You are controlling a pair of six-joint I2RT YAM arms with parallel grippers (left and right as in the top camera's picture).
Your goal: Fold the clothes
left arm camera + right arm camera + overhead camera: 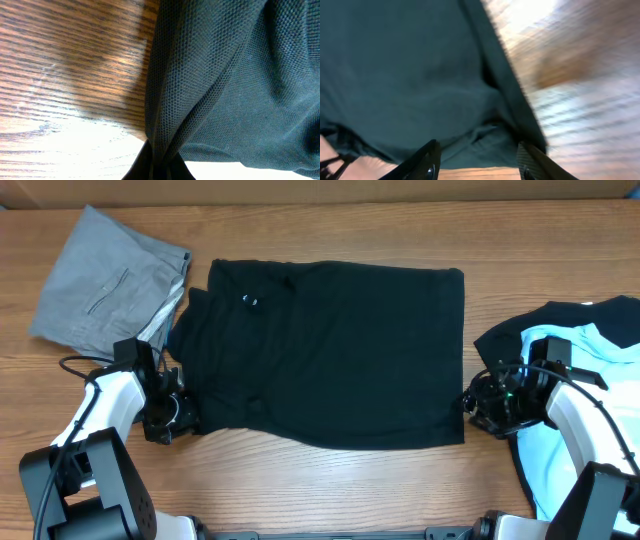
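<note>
A large black shirt [330, 355] lies spread flat in the middle of the table, a small white logo [251, 302] near its upper left. My left gripper [185, 417] sits at the shirt's lower-left corner. In the left wrist view it [159, 160] is shut on a gathered pinch of the black mesh fabric [225, 75]. My right gripper [470, 405] is at the lower-right corner. In the right wrist view its fingers [427, 161] stand apart, with the shirt's edge [470, 145] lying between them, not pinched. Grey trousers [105, 280] lie at the top left, and a light blue tee [590, 405] lies at the right.
The wooden table [330, 480] shows bare below the shirt, toward the front edge. The grey trousers touch the shirt's upper-left corner. The blue tee, partly under a black piece of cloth [520, 335], lies beneath my right arm.
</note>
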